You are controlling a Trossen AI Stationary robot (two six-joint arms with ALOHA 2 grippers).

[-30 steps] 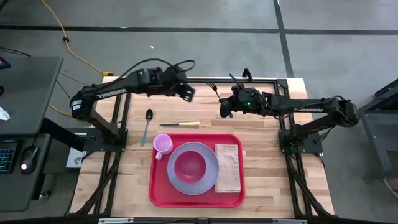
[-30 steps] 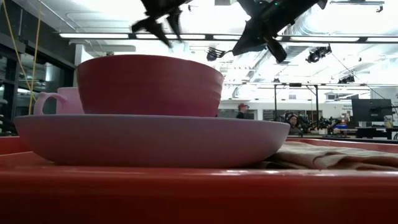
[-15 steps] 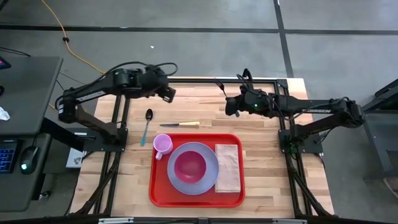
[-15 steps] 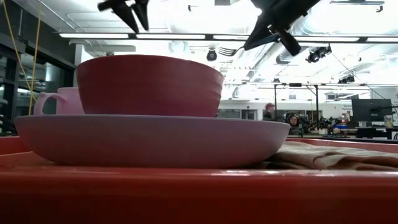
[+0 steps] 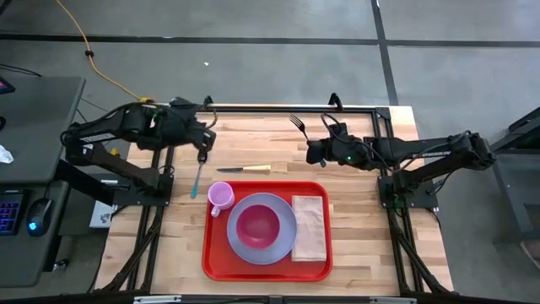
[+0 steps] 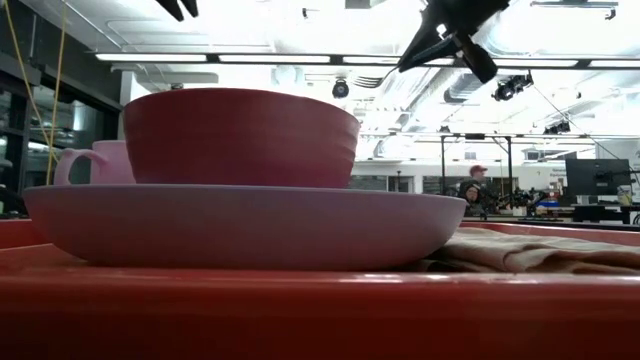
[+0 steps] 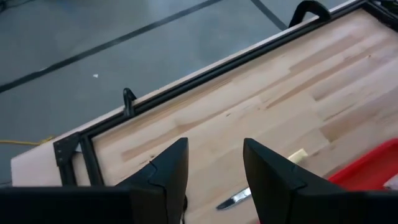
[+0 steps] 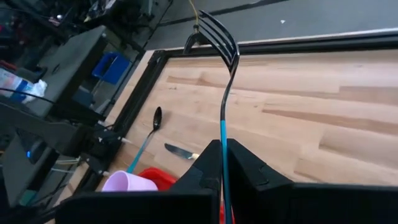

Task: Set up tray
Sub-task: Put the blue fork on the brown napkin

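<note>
The red tray (image 5: 267, 268) lies on the table's near middle and carries a lavender plate (image 5: 262, 228) with a dark pink bowl (image 5: 257, 224), a pink cup (image 5: 220, 196) and a tan napkin (image 5: 309, 228). My right gripper (image 8: 222, 163) is over the far right of the table, shut on a black fork (image 5: 298, 125) with a teal handle. My left gripper (image 7: 214, 177) hangs open, high above the bowl end of the teal-handled spoon (image 5: 199, 171). A knife (image 5: 244, 169) lies beyond the tray. My right gripper pinches the fork's teal handle (image 8: 222, 146) between its two fingers, which lie along the handle. The rest of the handle shows in front of them. The fork is lifted clear of the table, its tines (image 8: 217, 30) sticking out ahead of the fingertips toward the table's far left.
Bare wood lies between the tray and the far edge, with the spoon (image 8: 149, 132) and the knife (image 8: 179, 151) on it. A black frame rail (image 7: 205, 81) runs along the far edge. People stand in the room behind (image 6: 478, 182).
My left gripper has swung from over the table's far middle toward the left edge, ending above the spoon's bowl end. My right gripper, still shut on the fork, has shifted a little toward the right and risen slightly.
</note>
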